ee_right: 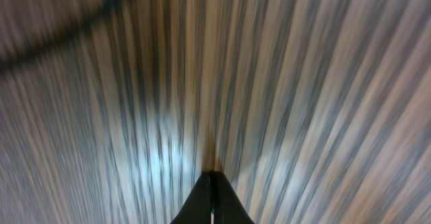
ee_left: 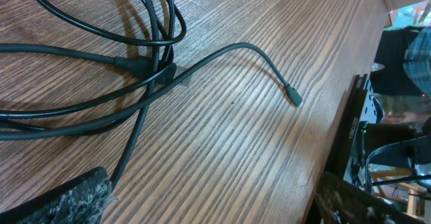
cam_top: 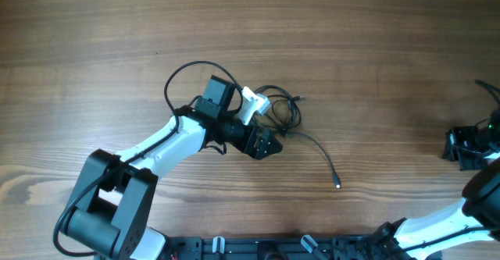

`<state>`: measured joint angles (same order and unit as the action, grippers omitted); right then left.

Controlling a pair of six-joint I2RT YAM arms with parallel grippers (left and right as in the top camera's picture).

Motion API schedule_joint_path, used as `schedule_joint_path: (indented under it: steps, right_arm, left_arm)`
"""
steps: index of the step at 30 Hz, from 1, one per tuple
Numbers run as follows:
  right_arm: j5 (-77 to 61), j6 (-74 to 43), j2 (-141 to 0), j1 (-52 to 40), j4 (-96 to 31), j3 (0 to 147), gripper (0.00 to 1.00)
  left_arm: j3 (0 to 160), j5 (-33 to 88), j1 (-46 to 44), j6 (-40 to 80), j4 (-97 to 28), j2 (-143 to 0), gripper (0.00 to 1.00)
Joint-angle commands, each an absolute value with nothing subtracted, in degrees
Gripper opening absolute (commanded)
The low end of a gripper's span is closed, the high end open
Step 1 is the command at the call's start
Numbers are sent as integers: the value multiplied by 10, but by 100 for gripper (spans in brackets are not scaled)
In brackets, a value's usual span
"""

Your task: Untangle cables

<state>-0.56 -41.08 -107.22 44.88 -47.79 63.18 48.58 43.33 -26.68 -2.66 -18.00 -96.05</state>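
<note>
The cables (cam_top: 280, 108) lie in a small black tangle at the table's middle, and one loose strand runs out to a silvery plug tip (cam_top: 337, 186). My left gripper (cam_top: 268, 145) hovers just in front of the tangle. In the left wrist view the cables (ee_left: 145, 66) loop at the upper left and the plug tip (ee_left: 295, 100) rests on bare wood. The left gripper (ee_left: 209, 210) is open, its fingers (ee_left: 64, 200) far apart with only wood between them. At the far right edge my right gripper (cam_top: 461, 147) is down by the table. In its own blurred view the right gripper (ee_right: 213, 194) is shut with nothing seen between the tips.
A thicker black loop (cam_top: 181, 74) arcs over the left arm's wrist beside a white camera mount (cam_top: 253, 104). A thin dark strand (cam_top: 491, 92) shows at the right edge. A black rail (cam_top: 273, 248) runs along the table's front edge.
</note>
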Motion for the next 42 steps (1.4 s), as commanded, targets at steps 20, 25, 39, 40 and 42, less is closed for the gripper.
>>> schedule_joint_path:
  steps: [20,25,39,40,42]
  right_arm:
    - [149,-264,-1105,454,-187,606,5]
    - [164,-229,-1105,455,-83,606,5]
    - [153,-221,-1022,456,-62,608,5]
    - [187,-253,-1001,456,-93,608,5]
    - [243,-320,-960,459,-152,608,5]
  left_arm:
    - [482,434,-268,-25,-190,-966,100]
    - [482,434,-268,-18,-190,-966,100]
    - [482,434,-268,-10,-191,-966,100]
    - [482,434,-268,-10,-189,-966,100]
    - [482,434,-268,-10,-189,-966,100]
